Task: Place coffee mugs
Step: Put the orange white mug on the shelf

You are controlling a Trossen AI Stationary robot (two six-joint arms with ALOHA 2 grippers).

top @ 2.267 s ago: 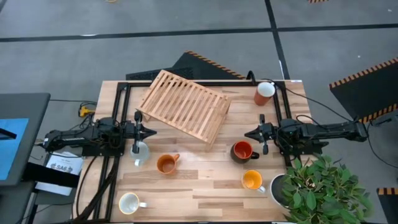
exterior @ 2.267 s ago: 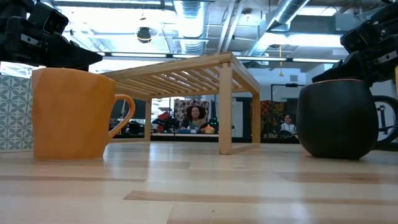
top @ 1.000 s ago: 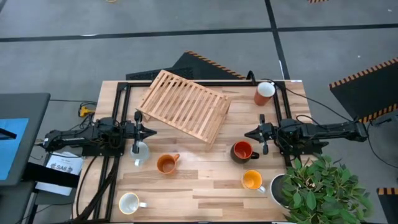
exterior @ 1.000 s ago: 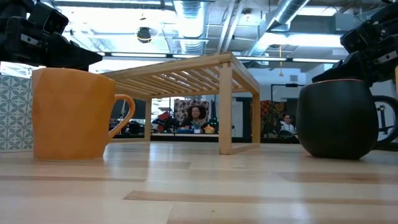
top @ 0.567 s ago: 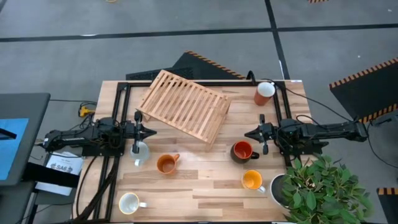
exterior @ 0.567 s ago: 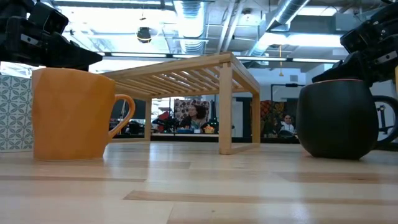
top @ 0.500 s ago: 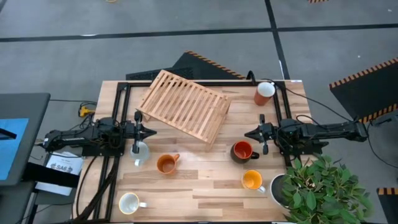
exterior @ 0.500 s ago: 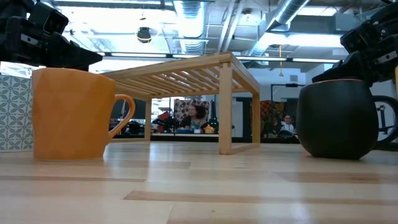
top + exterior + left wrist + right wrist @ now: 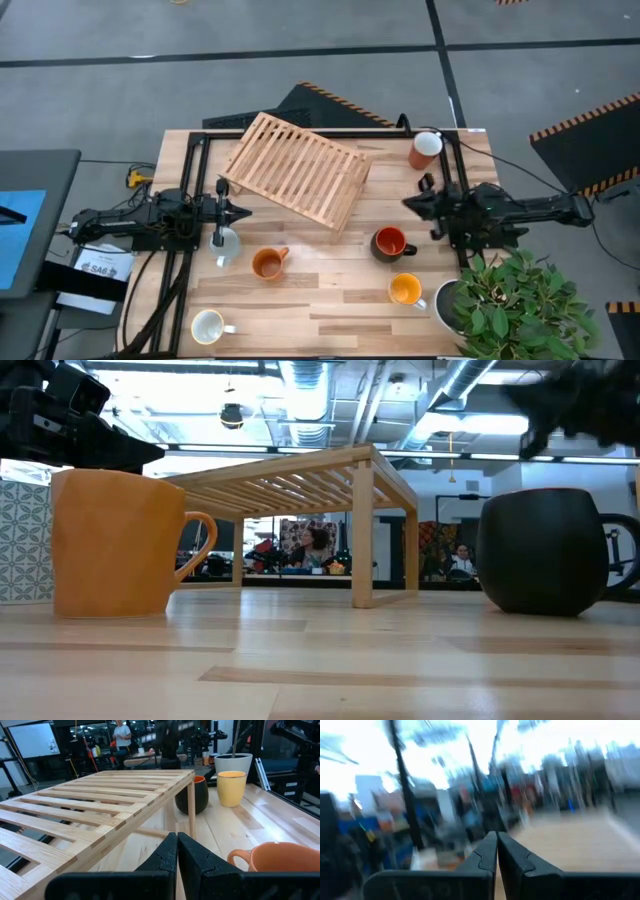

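Observation:
Six mugs stand on their bases on the table: terracotta [image 9: 425,148] at the far right, dark with red inside [image 9: 389,242], bright orange-yellow [image 9: 405,290], brownish-orange [image 9: 267,263], pale blue-grey [image 9: 226,244] partly under the left arm, and cream-white [image 9: 208,326] near the front left. My left gripper [image 9: 246,212] is shut and hovers at the table's left, beside the wooden rack [image 9: 297,168]. My right gripper [image 9: 406,203] is shut, in the air between the dark mug and the terracotta one. In the left wrist view the shut fingers [image 9: 170,851] point past the rack at the dark mug [image 9: 201,795].
The slatted wooden rack stands on legs in the table's far middle. A leafy plant [image 9: 515,300] in a white pot sits at the near right corner, close to the right arm. A black frame rail [image 9: 330,132] runs along the far edge. Bare wood lies between the mugs.
My right gripper has risen and swung toward the table's far edge, away from the dark mug and nearer the terracotta one. It stays shut, and it is blurred in the low and right wrist views. The mugs and the left arm have kept still.

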